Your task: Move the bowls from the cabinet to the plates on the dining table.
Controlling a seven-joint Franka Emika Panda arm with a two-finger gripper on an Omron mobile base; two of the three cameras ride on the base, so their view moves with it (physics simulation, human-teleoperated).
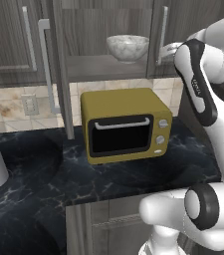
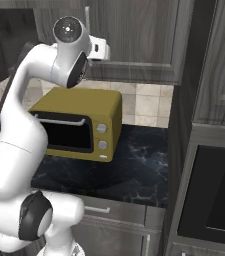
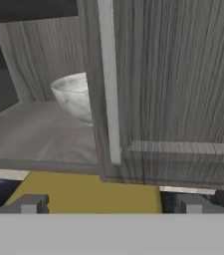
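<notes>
While the fingers (image 3: 111,204) stand wide open and hold nothing, the marbled bowl (image 1: 127,47) sits ahead of them on the shelf (image 1: 101,66) inside the open cabinet (image 3: 39,99). From the hand view, the shut right cabinet door (image 3: 183,89) and its silver handle (image 3: 109,79) partly cover the bowl. Below, a yellow toaster oven (image 1: 126,124) stands on the black marble surface (image 1: 44,184).

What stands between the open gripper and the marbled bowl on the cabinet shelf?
The closed right cabinet door with its silver handle covers part of the marbled bowl; the gripper faces that door's edge.
</notes>
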